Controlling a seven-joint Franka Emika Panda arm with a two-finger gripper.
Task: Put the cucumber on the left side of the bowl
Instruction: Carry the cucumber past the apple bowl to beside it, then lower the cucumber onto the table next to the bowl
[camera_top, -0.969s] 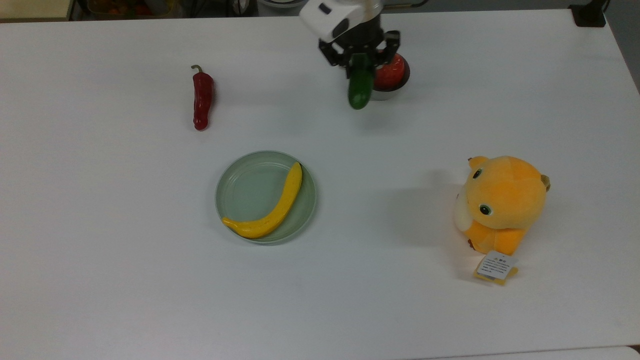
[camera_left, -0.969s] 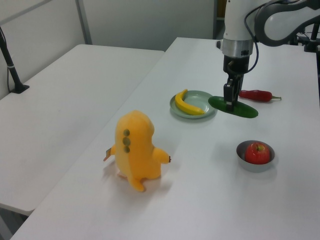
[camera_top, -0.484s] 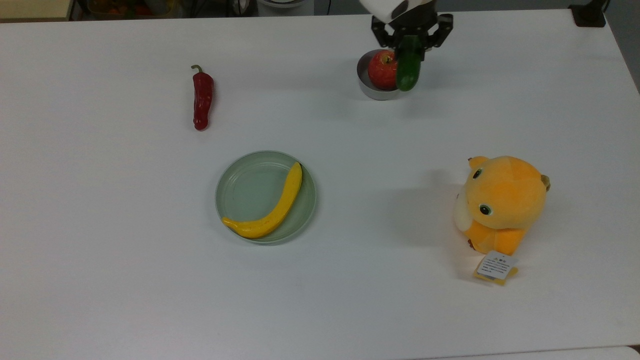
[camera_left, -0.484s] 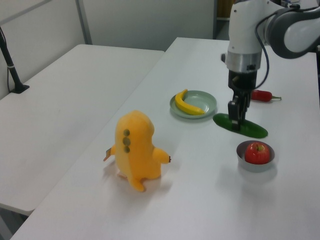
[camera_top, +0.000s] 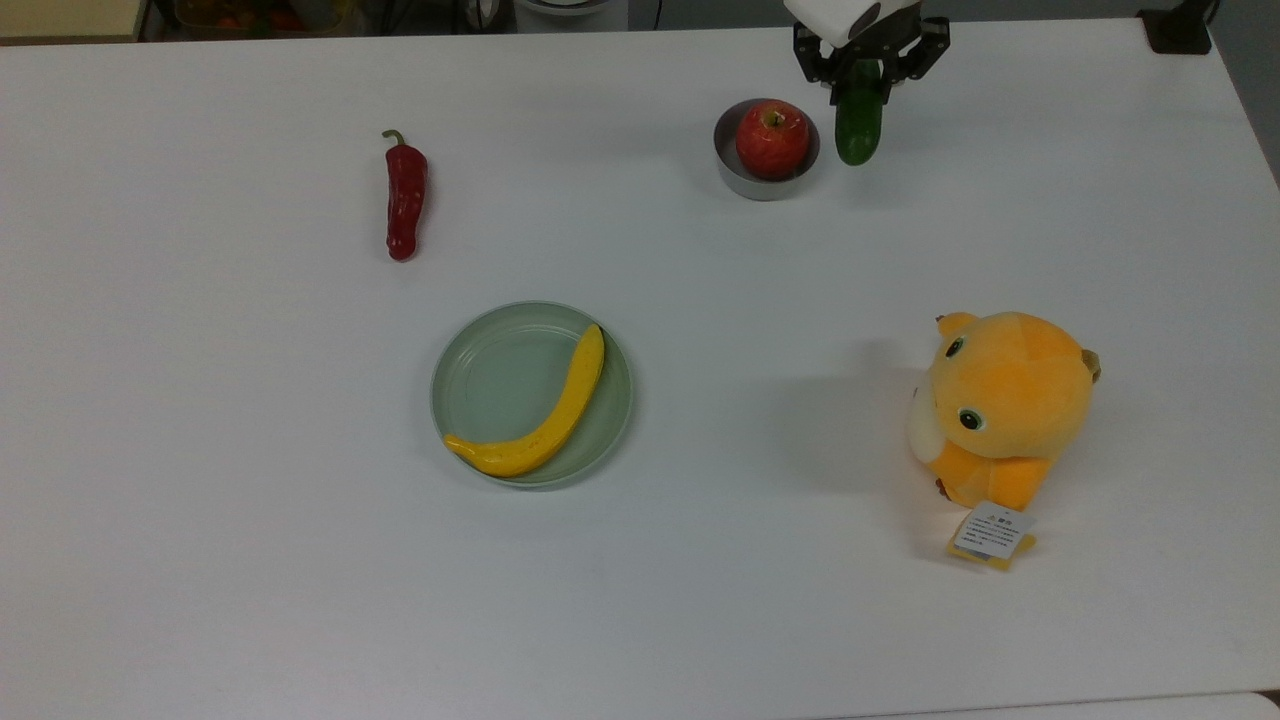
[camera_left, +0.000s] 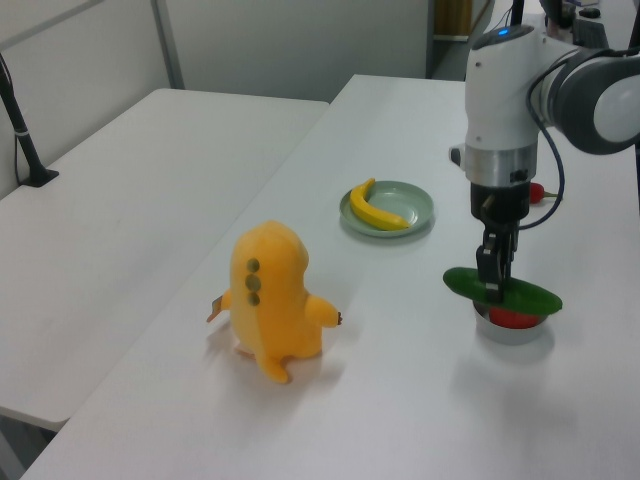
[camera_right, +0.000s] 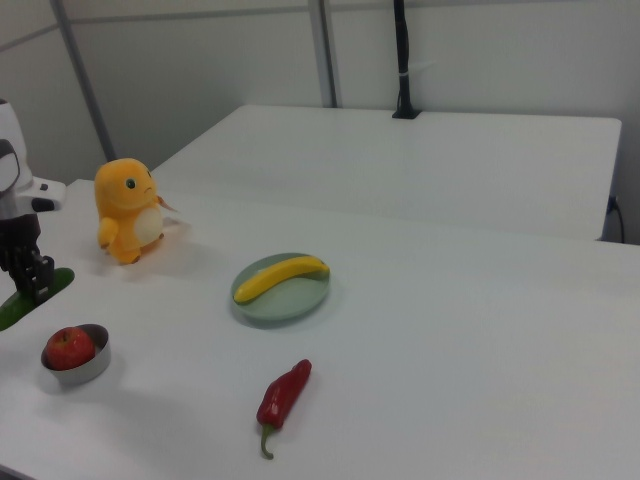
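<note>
My gripper (camera_top: 862, 78) (camera_left: 494, 287) (camera_right: 36, 289) is shut on the dark green cucumber (camera_top: 858, 130) (camera_left: 526, 295) (camera_right: 20, 305), holding it level above the table. The small grey metal bowl (camera_top: 740, 181) (camera_left: 510, 332) (camera_right: 84, 372) holds a red apple (camera_top: 772, 139) (camera_right: 68, 347). In the top view the cucumber hangs just right of the bowl, near the table's far edge. In the left view it crosses in front of the bowl and hides most of the apple. In the right view it sits to the left of and behind the bowl.
A pale green plate (camera_top: 490, 385) (camera_left: 410, 205) (camera_right: 295, 298) carries a yellow banana (camera_top: 545, 423) (camera_left: 372, 208) (camera_right: 280, 276). A red chili pepper (camera_top: 404, 200) (camera_right: 283, 395) lies at the top view's left. An orange plush toy (camera_top: 1000, 410) (camera_left: 270, 298) (camera_right: 128, 210) stands at the top view's right.
My gripper has carried the cucumber from the top view's left of the bowl across the bowl to its right side, a little farther toward the table's far edge.
</note>
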